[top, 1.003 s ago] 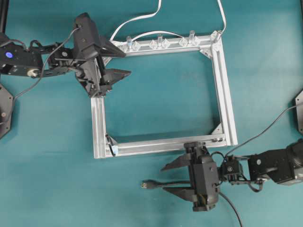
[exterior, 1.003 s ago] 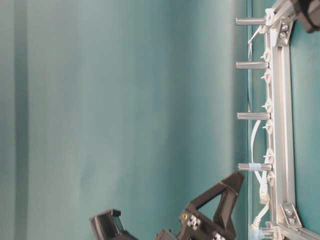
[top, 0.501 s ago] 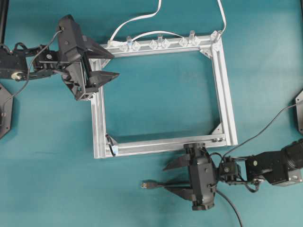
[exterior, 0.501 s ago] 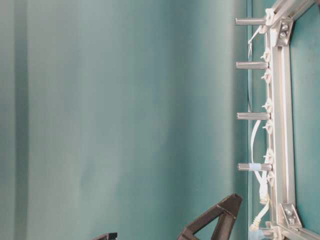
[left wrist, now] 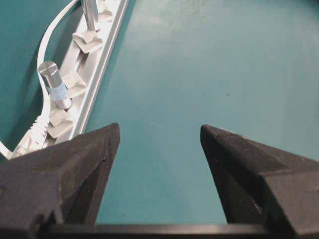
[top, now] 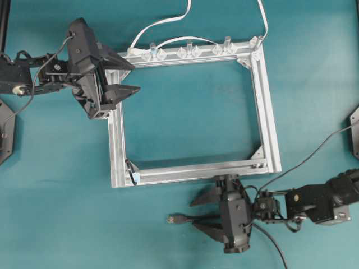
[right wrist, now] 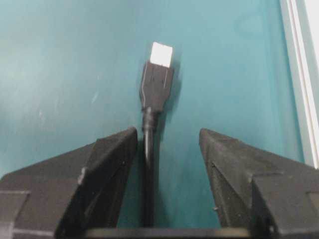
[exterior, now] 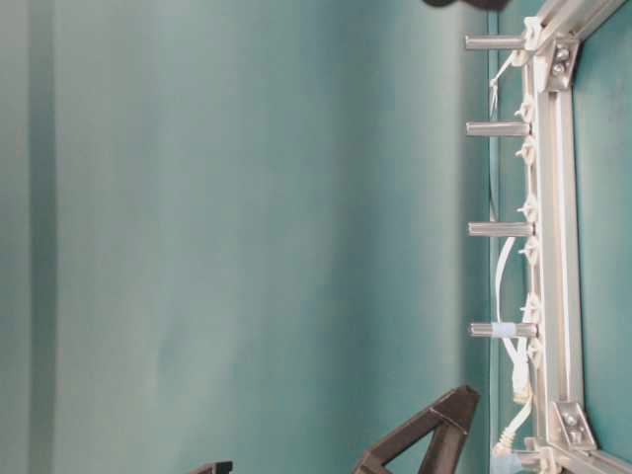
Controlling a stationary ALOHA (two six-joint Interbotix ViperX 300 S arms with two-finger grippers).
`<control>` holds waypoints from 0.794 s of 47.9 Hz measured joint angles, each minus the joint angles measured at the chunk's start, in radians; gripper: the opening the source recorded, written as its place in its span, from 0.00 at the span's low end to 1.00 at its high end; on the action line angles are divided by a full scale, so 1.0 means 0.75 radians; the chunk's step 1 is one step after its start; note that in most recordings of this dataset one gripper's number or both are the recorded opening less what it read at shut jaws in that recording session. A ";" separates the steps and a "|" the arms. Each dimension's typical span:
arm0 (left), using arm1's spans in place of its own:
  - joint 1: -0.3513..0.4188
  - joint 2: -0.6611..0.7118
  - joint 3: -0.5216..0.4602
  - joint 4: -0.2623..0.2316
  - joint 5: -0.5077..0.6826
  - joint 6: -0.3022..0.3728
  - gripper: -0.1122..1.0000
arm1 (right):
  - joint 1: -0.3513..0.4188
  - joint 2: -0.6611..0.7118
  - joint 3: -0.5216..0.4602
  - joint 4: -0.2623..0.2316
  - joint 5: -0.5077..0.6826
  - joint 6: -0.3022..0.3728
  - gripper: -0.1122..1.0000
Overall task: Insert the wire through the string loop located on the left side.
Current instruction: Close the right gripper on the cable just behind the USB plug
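The wire [top: 178, 219] lies on the teal table in front of the frame, its black plug [right wrist: 157, 82] pointing left. My right gripper [top: 194, 213] is low over it and open; the cable runs between the fingers, close to the left one in the right wrist view, and is not clamped [right wrist: 167, 134]. The string loop [top: 131, 171], thin and dark with a pale bluish bit, sits at the frame's near left corner. My left gripper [top: 134, 77] hovers open and empty over the frame's far left corner [left wrist: 159, 128].
The silver aluminium frame [top: 263, 112] lies in the middle of the table. Its far rail carries upright metal posts [top: 189, 50] and clear clips, with a white cable [top: 162, 22] threaded behind them. One post has a blue band [left wrist: 54, 84].
My left arm has drawn back to the left, then held still. My right gripper has lowered toward the wire. The wire has not moved.
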 measured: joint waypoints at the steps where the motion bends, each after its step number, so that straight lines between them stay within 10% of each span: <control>1: 0.000 0.000 0.000 0.000 -0.002 0.000 0.78 | 0.000 0.004 -0.004 0.000 0.000 0.000 0.67; 21: 0.000 0.000 0.002 0.000 0.000 0.000 0.78 | 0.000 0.020 -0.016 0.043 0.031 -0.002 0.61; 38: 0.000 -0.002 0.008 0.000 0.000 0.002 0.78 | 0.012 0.018 -0.008 0.039 0.065 -0.010 0.19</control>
